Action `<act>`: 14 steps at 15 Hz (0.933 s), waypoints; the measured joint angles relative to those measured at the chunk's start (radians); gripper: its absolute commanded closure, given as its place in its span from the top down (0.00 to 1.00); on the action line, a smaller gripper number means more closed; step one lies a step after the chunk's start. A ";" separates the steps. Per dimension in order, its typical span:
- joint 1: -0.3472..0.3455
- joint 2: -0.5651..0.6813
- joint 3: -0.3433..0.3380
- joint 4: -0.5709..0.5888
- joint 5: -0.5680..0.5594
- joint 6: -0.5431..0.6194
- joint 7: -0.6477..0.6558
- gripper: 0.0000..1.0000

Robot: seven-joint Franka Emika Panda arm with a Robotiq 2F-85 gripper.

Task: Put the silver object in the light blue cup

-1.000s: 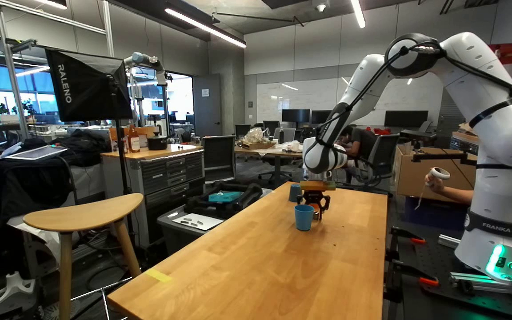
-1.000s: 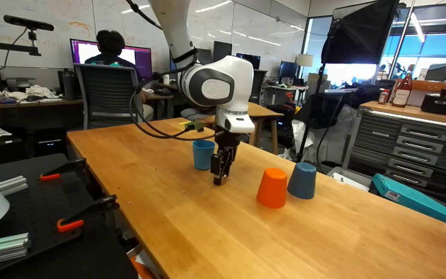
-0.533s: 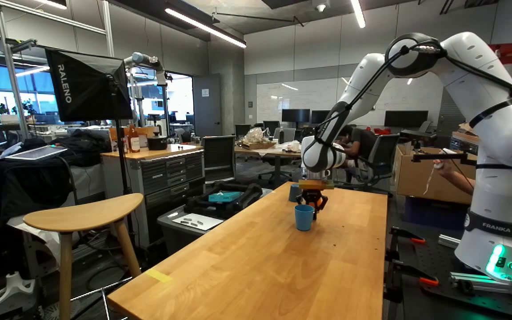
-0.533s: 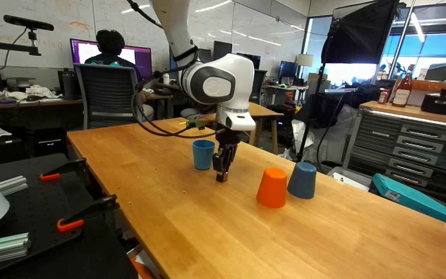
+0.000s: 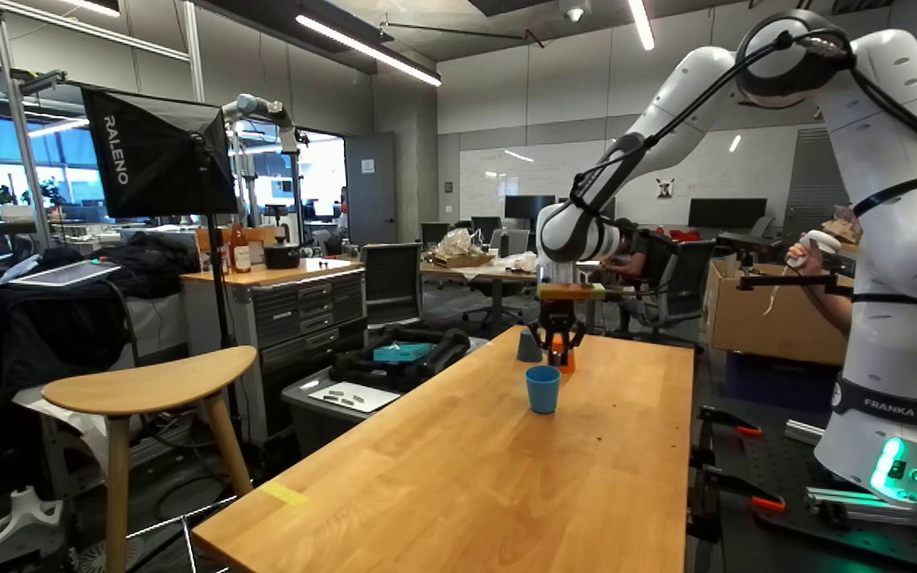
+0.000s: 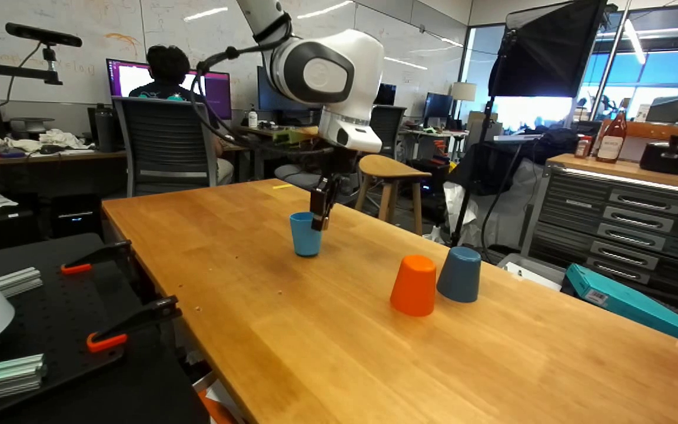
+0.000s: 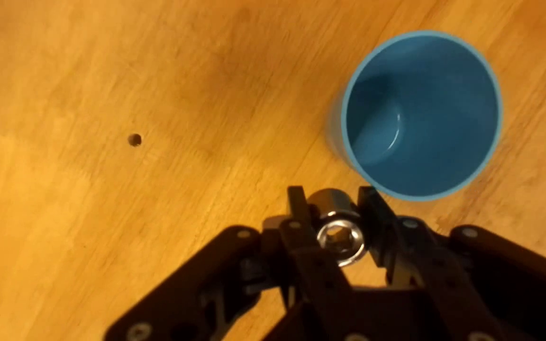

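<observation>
i hold the socket (image 7: 332,203) pinched in my gripper (image 7: 333,199) — just beside the cup (image 7: 427,111), not over it. in the wrist view the cup's mouth lies up and right — i'd shift there before releasing.

Bright ceiling strip (image 5: 368,50), light blue cup (image 7: 422,116) part-shadowed inside
</observation>
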 measured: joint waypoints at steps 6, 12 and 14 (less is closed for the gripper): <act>0.039 -0.126 0.018 -0.036 0.036 -0.059 -0.013 0.13; 0.053 -0.076 0.026 -0.030 0.064 -0.027 -0.012 0.13; 0.053 -0.034 0.025 -0.016 0.064 0.003 -0.009 0.13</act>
